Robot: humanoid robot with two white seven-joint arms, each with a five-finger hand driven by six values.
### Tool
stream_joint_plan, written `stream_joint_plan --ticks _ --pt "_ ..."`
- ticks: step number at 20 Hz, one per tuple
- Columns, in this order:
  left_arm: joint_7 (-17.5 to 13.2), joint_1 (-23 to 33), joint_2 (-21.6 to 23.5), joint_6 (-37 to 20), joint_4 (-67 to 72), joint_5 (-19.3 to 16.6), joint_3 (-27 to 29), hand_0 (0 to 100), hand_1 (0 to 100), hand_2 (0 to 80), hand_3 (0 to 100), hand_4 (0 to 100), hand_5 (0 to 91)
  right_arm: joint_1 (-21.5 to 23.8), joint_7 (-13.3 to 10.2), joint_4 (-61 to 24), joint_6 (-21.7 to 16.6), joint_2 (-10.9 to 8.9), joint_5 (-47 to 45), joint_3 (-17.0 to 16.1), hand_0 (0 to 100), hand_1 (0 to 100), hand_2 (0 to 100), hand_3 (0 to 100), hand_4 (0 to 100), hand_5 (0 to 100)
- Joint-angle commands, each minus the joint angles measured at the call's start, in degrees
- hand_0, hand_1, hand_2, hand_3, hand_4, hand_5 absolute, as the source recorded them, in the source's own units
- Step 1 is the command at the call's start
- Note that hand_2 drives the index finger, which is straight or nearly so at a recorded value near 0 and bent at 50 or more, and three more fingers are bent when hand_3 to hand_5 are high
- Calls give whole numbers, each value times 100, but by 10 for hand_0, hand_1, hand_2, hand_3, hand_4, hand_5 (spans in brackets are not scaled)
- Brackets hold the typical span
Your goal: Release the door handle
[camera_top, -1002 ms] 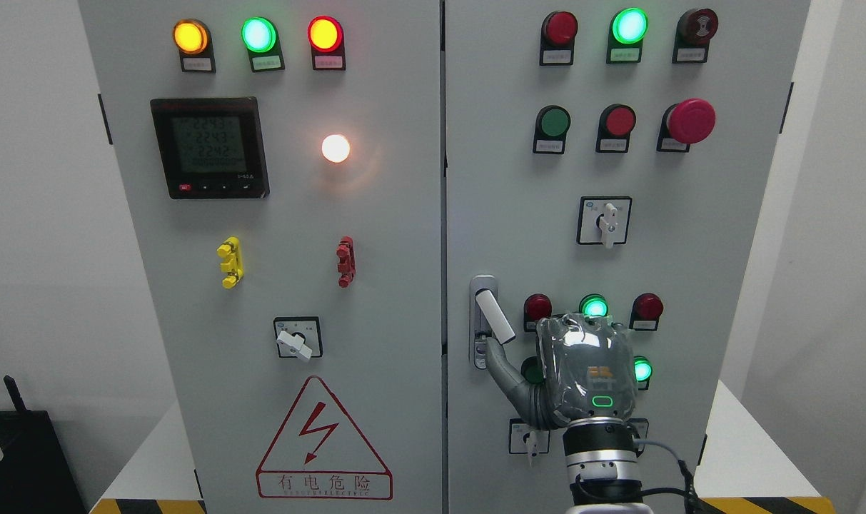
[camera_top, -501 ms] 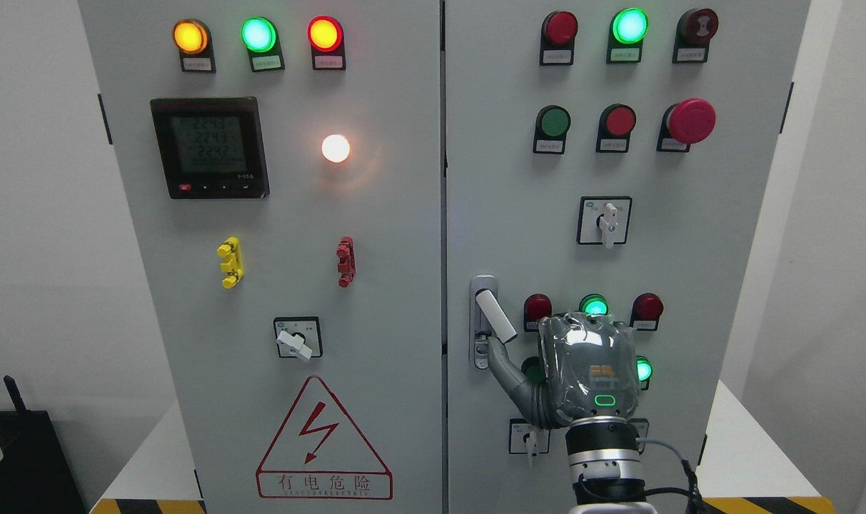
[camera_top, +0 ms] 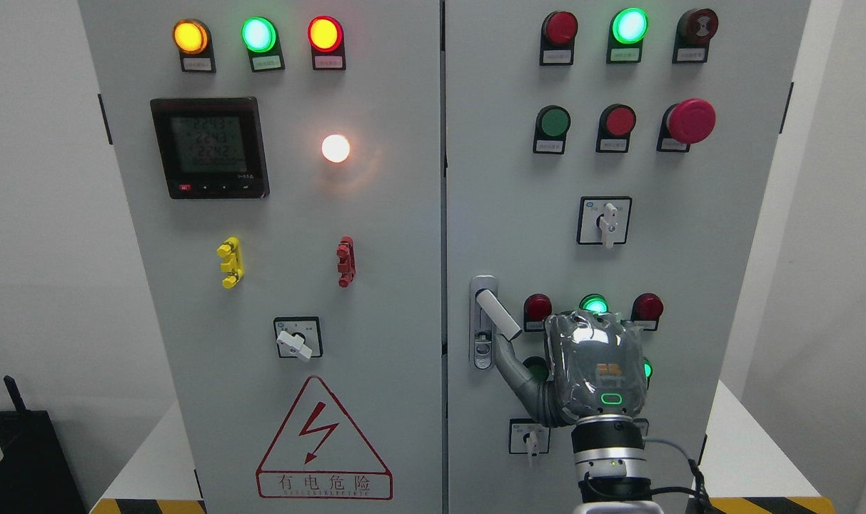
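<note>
Compared with a second ago, my right hand [camera_top: 595, 371] has slid a little to the right, and the white door handle [camera_top: 497, 314] has swung with it, its free end now pointing further out to the right. That handle sits low on the left edge of the right door [camera_top: 697, 235], tilted away from its silver lock plate [camera_top: 482, 353]. From this view I see the thumb [camera_top: 507, 357] reaching up under the lower end of the handle, touching it or very nearly so; the other digits are hidden behind the back of the hand, so I cannot tell whether the grip is let go or not. I judge the release as under way but not finished, since the thumb is not clear of the handle.

Reading left to right: the left door [camera_top: 397, 285] carries a black meter [camera_top: 210, 148] showing rows of digits, roughly 2243, 2243 and 2242, though they are small. Below is a red warning triangle [camera_top: 323, 439] with a lightning bolt and the characters 有电危险; the line of small print under it is too fine to read. The tags under the lamps on both doors are illegible. On the back of my hand there is a small orange logo I cannot make out, above a lit green ring.
</note>
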Motion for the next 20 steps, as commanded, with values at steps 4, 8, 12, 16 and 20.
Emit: stream_joint_plan --ticks 4,8,12,16,20 --pt "5 0 0 31 97 0 62 120 389 0 0 0 0 -14 1 -26 -4 -15 1 -88 356 112 969 1000 911 902" --pt "5 0 0 40 97 0 62 120 389 0 0 0 0 -32 1 -26 -4 -15 10 -97 356 114 966 1000 911 902" --pt "5 0 0 40 97 0 62 120 389 0 0 0 0 -40 9 -35 -4 -15 10 -114 357 114 967 1000 911 903" --pt "5 0 0 40 97 0 62 120 389 0 0 0 0 -93 9 -26 -13 -15 10 -132 357 115 965 1000 912 903" --pt "5 9 0 40 97 0 62 120 389 0 0 0 0 -119 9 -26 -4 -6 10 -141 357 118 964 1000 911 903"
